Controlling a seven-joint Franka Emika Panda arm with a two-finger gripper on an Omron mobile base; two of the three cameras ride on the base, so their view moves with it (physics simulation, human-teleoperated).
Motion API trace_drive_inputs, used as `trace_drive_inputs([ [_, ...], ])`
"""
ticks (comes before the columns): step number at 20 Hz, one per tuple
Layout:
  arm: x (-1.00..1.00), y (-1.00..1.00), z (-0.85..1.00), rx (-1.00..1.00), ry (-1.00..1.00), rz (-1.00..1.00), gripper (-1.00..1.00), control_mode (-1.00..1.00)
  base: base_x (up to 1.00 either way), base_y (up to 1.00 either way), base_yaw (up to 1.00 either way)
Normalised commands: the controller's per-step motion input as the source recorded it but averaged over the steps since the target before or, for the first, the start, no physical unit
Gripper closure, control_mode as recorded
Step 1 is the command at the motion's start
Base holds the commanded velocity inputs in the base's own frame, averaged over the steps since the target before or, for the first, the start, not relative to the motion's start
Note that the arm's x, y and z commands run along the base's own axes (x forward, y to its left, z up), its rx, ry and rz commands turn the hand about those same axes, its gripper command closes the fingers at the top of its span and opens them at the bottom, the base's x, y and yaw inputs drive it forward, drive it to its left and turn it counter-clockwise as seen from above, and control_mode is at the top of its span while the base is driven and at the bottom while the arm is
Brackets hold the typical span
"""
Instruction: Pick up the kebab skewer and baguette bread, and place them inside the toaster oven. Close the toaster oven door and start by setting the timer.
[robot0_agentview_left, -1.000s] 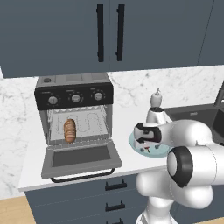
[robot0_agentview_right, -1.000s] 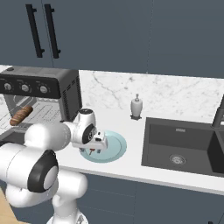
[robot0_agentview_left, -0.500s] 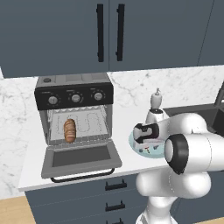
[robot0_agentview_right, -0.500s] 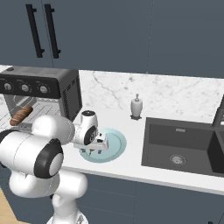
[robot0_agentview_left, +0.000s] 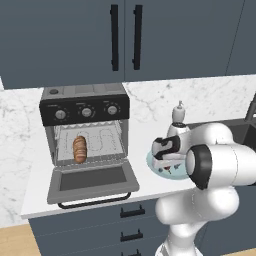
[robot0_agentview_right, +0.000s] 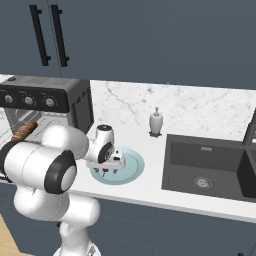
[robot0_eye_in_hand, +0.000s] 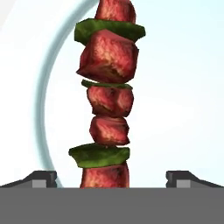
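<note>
The toaster oven (robot0_agentview_left: 85, 130) stands toward the desk's (robot0_agentview_left: 37, 185) left end, its door (robot0_agentview_left: 92, 182) dropped over the front edge, baguette bread (robot0_agentview_left: 79, 149) inside. Rightward, the kebab skewer (robot0_eye_in_hand: 107, 100) lies on a plate (robot0_agentview_right: 131, 167), before a dispenser (robot0_agentview_right: 156, 122) at the back; the sink (robot0_agentview_right: 210, 167) lies right.

Domestic kitchen, rendered; dark blue-grey wall cabinets (robot0_agentview_left: 125, 37) with black bar handles above; white marble-veined counter (robot0_agentview_right: 150, 182) and backsplash; matching drawers (robot0_agentview_left: 100, 225) below; dark inset sink (robot0_agentview_right: 210, 170) with black tap; toaster oven (robot0_agentview_left: 85, 132) on the counter; soap dispenser (robot0_agentview_right: 156, 122) beside the sink.
</note>
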Motion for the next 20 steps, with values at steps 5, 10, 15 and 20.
trace_drive_inputs([
  [5, 0.07, 0.0, -0.08, 0.01, 0.0, 0.03, -1.0, -1.0, 0.0, 0.0, 0.0],
  [10, 0.0, 0.01, -0.12, 0.0, 0.0, 0.04, 1.0, -1.0, 0.0, 0.0, 0.0],
  [15, -0.02, 0.0, -0.01, 0.0, -0.01, 0.07, 1.0, -1.0, 0.0, 0.0, 0.0],
  [20, -0.21, 0.0, 0.46, 0.02, -0.01, 0.15, 1.0, -1.0, 0.0, 0.0, 0.0],
])
